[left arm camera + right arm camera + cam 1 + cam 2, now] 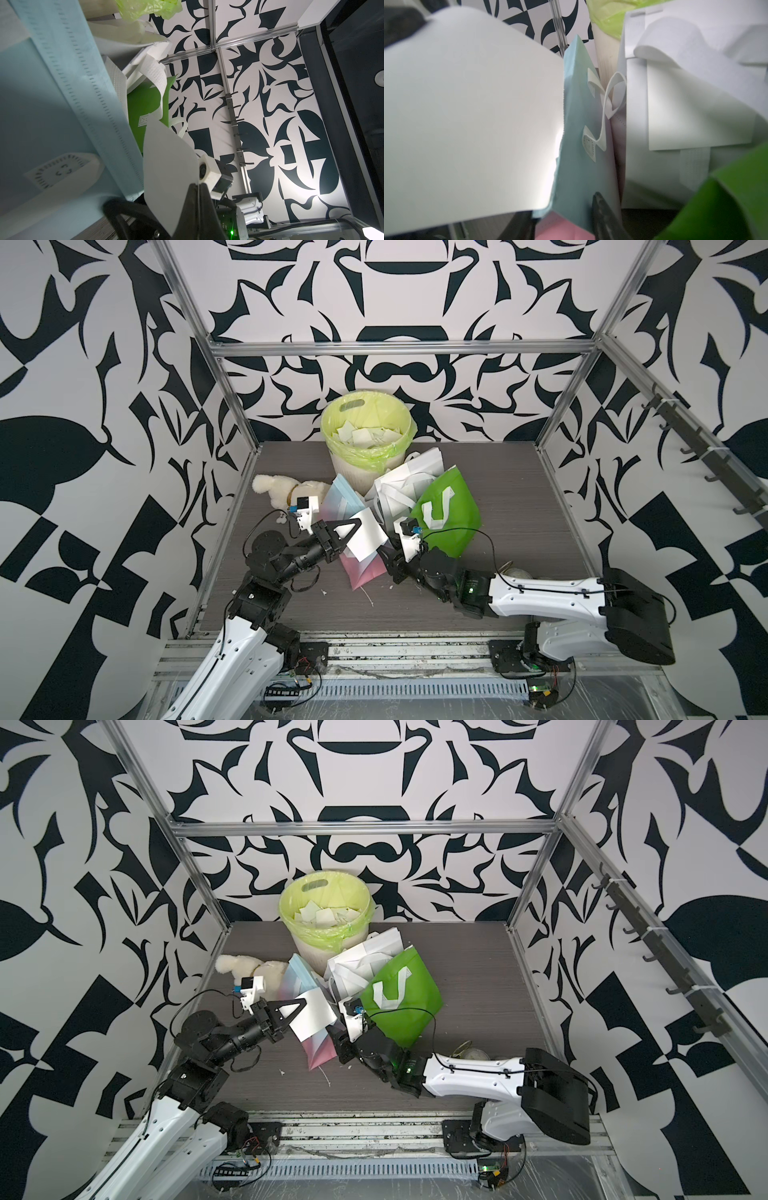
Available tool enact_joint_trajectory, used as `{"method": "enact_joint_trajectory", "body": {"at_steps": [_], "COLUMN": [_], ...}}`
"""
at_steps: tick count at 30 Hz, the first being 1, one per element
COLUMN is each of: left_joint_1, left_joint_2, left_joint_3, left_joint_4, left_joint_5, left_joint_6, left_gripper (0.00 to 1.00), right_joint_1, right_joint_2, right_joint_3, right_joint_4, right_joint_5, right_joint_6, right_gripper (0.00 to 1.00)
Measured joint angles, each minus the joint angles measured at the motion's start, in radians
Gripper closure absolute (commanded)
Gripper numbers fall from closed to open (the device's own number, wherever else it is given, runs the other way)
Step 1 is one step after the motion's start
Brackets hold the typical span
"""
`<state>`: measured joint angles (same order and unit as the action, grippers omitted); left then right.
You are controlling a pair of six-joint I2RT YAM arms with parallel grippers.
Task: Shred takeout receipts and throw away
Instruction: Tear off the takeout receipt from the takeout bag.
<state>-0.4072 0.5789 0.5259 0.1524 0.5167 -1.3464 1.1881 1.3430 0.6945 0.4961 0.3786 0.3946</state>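
Right gripper [563, 204] sits closest, jaws apart. The edge of the blue-pink bag [575, 176] lies between them, and we can't tell if they touch it. Receipt [365, 537] hangs just beside, lifted off the table [519, 489], with the left gripper [198, 186] clamped shut on one edge. Its free edge faces the right gripper, so we judge that arm nearer for the tearing grip. Sheet curls, long axis unclear. Right fingertips are beside it in both top views, and the wrist view shows one by the blue-pink bag. Behind: white bag [399, 481], green bag [453, 510], then the bin [353, 472] holding scraps [365, 435].
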Motion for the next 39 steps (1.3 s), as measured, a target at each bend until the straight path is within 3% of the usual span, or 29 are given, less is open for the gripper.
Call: {"method": "enact_joint_trajectory", "body": {"at_steps": [7, 19, 29, 33, 39], "left_joint_1": [-0.006, -0.017, -0.017, -0.017, -0.017], "left_joint_2": [0.041, 0.195, 0.2, 0.201, 0.21], "left_joint_3": [0.05, 0.183, 0.274, 0.328, 0.487], "left_joint_4": [-0.014, -0.022, 0.039, -0.092, -0.357], "left_joint_5": [-0.005, -0.012, -0.025, -0.031, -0.055], "left_joint_6": [0.006, 0.026, 0.061, 0.159, 0.441], "left_gripper": [1.0, 1.0, 1.0, 1.0, 1.0], "right_joint_1": [0.001, 0.003, 0.003, 0.003, 0.003], "right_joint_2": [0.006, 0.006, 0.007, 0.006, -0.064], "right_joint_3": [0.0, -0.001, -0.019, -0.019, -0.019], "right_joint_4": [0.008, 0.038, 0.021, 0.02, -0.042], "right_joint_5": [0.015, 0.073, 0.085, 0.063, 0.003], "right_joint_6": [0.011, 0.039, 0.074, 0.061, -0.014], "right_gripper": [1.0, 1.0, 0.99, 0.68, 0.44]}}
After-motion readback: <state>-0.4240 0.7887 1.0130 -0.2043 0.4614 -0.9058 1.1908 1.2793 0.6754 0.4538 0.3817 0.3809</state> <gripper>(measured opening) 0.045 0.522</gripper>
